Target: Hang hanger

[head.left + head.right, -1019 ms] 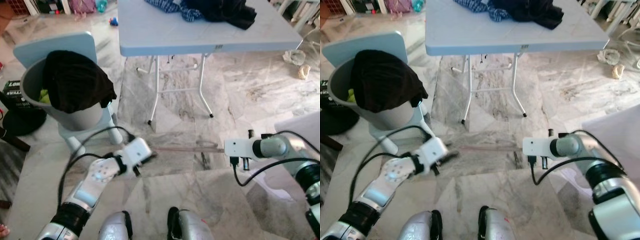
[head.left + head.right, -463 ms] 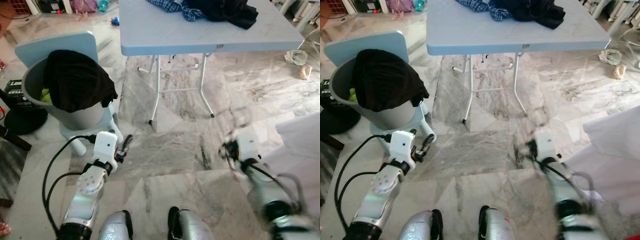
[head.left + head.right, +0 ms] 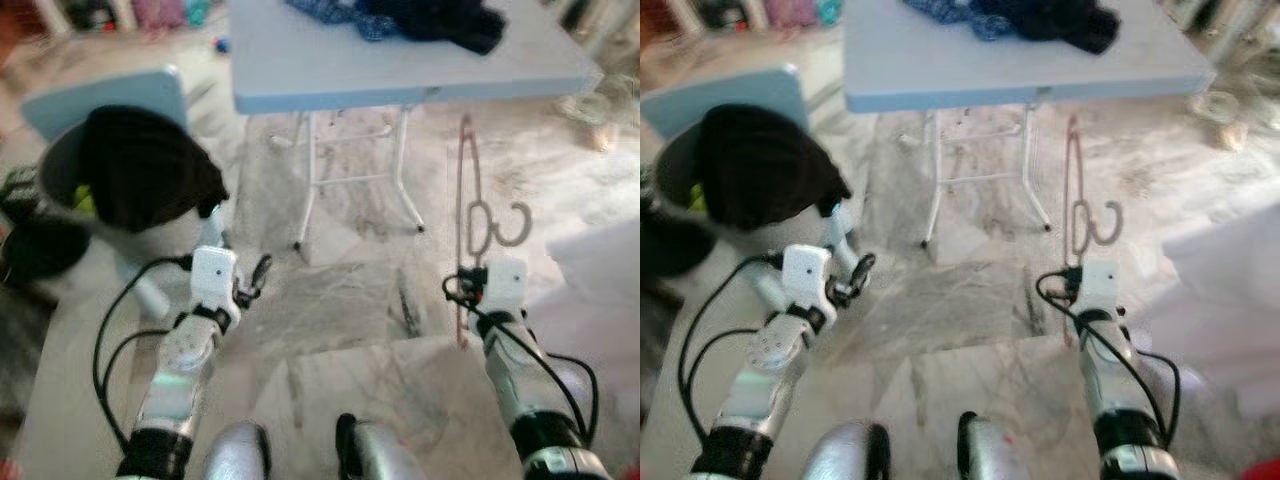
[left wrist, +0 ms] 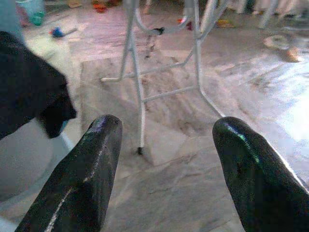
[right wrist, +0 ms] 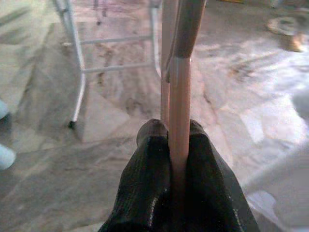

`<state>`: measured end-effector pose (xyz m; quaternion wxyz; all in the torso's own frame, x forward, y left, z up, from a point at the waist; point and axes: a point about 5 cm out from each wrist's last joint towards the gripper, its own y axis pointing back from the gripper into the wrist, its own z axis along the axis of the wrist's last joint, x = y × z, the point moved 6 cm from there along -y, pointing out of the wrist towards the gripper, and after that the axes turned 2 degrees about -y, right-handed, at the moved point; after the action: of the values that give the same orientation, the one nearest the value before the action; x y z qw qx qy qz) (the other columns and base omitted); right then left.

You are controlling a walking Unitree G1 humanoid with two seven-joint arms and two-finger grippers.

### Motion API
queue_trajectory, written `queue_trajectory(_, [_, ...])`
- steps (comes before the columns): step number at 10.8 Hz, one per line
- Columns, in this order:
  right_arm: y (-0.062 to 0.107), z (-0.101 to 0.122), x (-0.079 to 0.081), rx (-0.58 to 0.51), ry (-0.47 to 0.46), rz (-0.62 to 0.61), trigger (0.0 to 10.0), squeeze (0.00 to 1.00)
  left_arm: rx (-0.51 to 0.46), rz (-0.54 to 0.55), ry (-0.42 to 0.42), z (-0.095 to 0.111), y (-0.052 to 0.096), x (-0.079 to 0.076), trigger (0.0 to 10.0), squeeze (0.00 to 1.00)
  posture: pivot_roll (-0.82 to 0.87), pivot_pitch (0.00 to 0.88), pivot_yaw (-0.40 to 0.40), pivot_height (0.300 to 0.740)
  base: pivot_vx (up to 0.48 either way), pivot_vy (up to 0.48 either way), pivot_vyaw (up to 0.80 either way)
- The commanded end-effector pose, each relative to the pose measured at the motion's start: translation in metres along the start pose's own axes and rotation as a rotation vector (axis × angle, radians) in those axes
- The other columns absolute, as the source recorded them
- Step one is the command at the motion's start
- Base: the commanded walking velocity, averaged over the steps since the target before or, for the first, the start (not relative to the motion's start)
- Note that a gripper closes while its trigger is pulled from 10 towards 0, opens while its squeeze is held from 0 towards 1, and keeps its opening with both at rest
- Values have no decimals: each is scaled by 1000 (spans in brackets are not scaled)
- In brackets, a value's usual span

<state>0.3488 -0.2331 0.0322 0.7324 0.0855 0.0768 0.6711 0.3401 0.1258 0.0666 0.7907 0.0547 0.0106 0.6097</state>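
A pale pink hanger (image 3: 466,215) is being gripped edge-on by the right gripper (image 5: 177,145), whose two black fingers are pressed tight against the hanger's thin bar. The hanger is rising upright from that grip, with its hook (image 3: 497,224) curling out just above the wrist, on the robot's right.

Ahead of the right gripper, a folding table (image 3: 400,70) is standing on thin white legs (image 3: 310,195); dark and blue clothes (image 3: 420,18) are lying heaped on its top. The hanger's upper end is being seen against the table's near edge. To the right of this gripper, a white sheet of cloth (image 3: 605,275) is closing off that side.

The left gripper (image 4: 166,150) is being held low with its fingers spread wide apart and nothing between them. Just to its left, a grey bin (image 3: 70,215) draped with a black garment (image 3: 145,165) is standing on a pale blue chair (image 3: 120,95).

Between the two grippers, bare marble floor (image 3: 340,310) is lying open as far as the table legs.
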Motion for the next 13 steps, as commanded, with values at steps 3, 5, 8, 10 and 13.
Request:
queue_trajectory(3, [6,-5,2,12,0,-7,10000,0,0,-14,21,2,1,-3,10000,0,6,180,-28,740,0,480,-800])
queue_trajectory(5, [8,-2,0,7,-7,-25,10000,0,-1,-15,32,2,0,-2,10000,0,-3,180,-31,740,0,476,-800])
queue_trajectory(8, [8,4,-3,-13,-21,-53,10000,0,-9,-33,41,4,1,-4,10000,0,-2,181,-33,740,255,255,-800])
queue_trajectory(10, [9,3,-5,-6,-27,-72,10000,0,-6,-40,48,4,1,-6,10000,0,-4,181,-34,740,454,0,-800])
queue_trajectory(13, [10,2,-10,-1,-39,-117,10000,0,-3,-60,49,4,1,-9,10000,0,-6,182,-34,740,461,0,-800])
